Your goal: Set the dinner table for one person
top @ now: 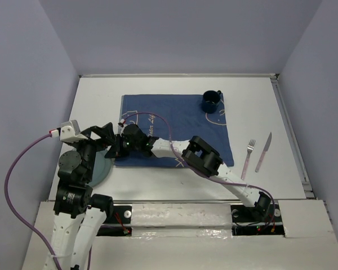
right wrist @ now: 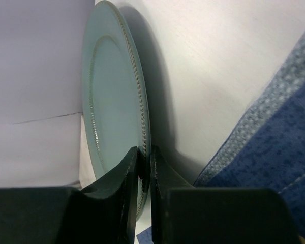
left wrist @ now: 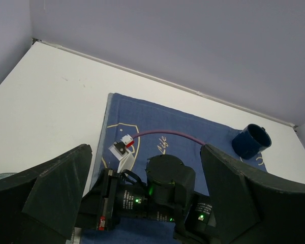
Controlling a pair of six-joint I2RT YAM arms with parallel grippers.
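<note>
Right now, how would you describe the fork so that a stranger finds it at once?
Start at the blue cloth on the white table. Right of it lie two utensils. The fork is the one nearer the cloth, with tines, unlike the knife.

Soft, even light fills all three views, with no glare on the large matte white tabletop. In the right wrist view, the pale green round plate with a beaded rim throws a broad grey shadow to its right. The black fingers along the bottom edge look dark and slightly blurred
</note>
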